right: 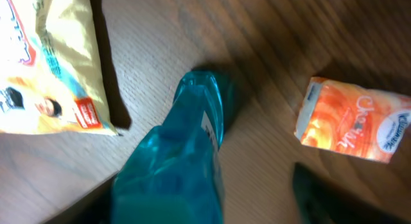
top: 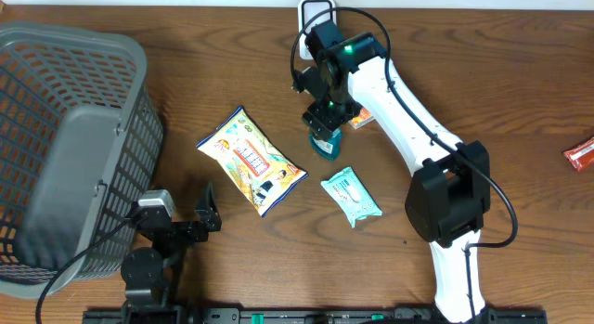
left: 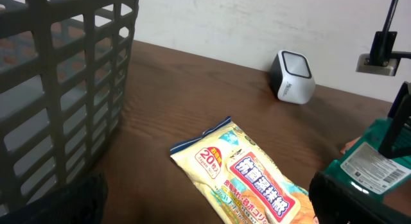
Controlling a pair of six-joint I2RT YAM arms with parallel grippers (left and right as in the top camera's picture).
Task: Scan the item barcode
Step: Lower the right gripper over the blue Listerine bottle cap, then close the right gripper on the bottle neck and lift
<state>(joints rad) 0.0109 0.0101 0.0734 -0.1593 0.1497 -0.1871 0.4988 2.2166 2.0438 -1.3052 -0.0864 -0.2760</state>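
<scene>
A teal packet (top: 326, 145) with a white label (left: 376, 163) lies on the brown table, right of a yellow wipes pack (top: 251, 160). My right gripper (top: 327, 120) hangs over the teal packet (right: 186, 153), which sits between its fingers. The dark right finger (right: 321, 192) is still clear of the packet, so the jaws are open. The small grey-and-white scanner (top: 316, 8) stands at the table's far edge (left: 292, 76). My left gripper (top: 181, 222) rests open near the front edge, facing the yellow pack (left: 250, 179) with nothing between its fingers.
A grey mesh basket (top: 65, 148) fills the left side. An orange packet (right: 353, 121) lies just right of the teal one. A small teal-and-white pack (top: 351, 196) lies in front of it, and a red item (top: 580, 154) shows at the right edge.
</scene>
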